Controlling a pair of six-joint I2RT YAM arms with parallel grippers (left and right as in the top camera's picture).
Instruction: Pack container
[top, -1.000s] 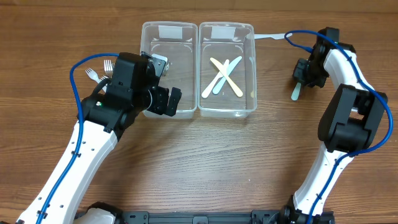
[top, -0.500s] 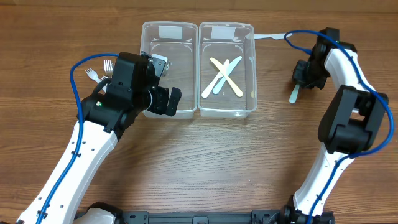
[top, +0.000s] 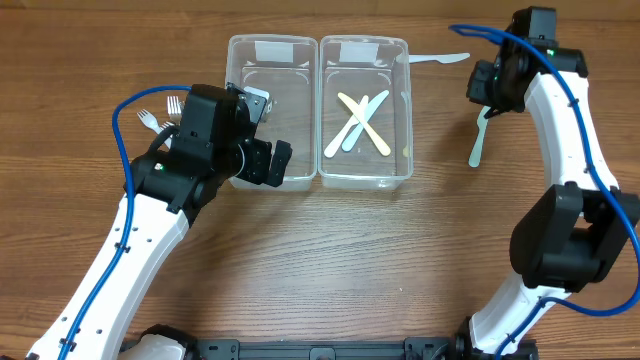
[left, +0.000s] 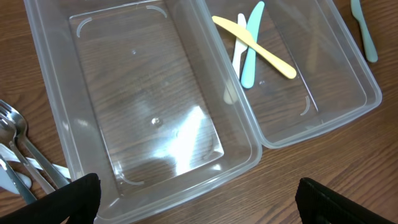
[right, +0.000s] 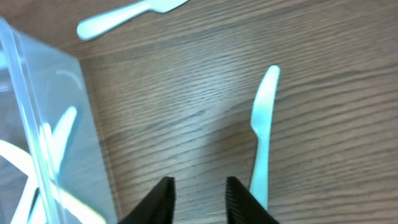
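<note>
The wooden table (top: 400, 260) carries two clear plastic containers set side by side with their long walls touching. The left container (top: 290, 110) holds nothing. The right container (top: 395, 165) holds three plastic knives lying crossed on its floor: a yellow knife (left: 255, 46) on top, with a mint knife (left: 248, 71) and a white knife (left: 237, 53) under it.

The left gripper (top: 268, 165) hangs over the near edge of the left container. Its fingers are spread wide, at the two bottom corners of its wrist view, and it grips nothing. The right gripper (right: 200, 199) is out to the right of the right container, above bare wood. Only a narrow gap shows between its fingers, and nothing is in that gap.

A loose teal knife (right: 262, 124) lies flat on the table just right of those fingers, apart from them. A second pale knife (top: 440, 59) lies by the far right corner of the right container. A few forks (top: 160, 112) lie in a bunch left of the left container.

Each container has a frosted label patch (top: 272, 49) at its far end. Whatever is on it is too small to read.
</note>
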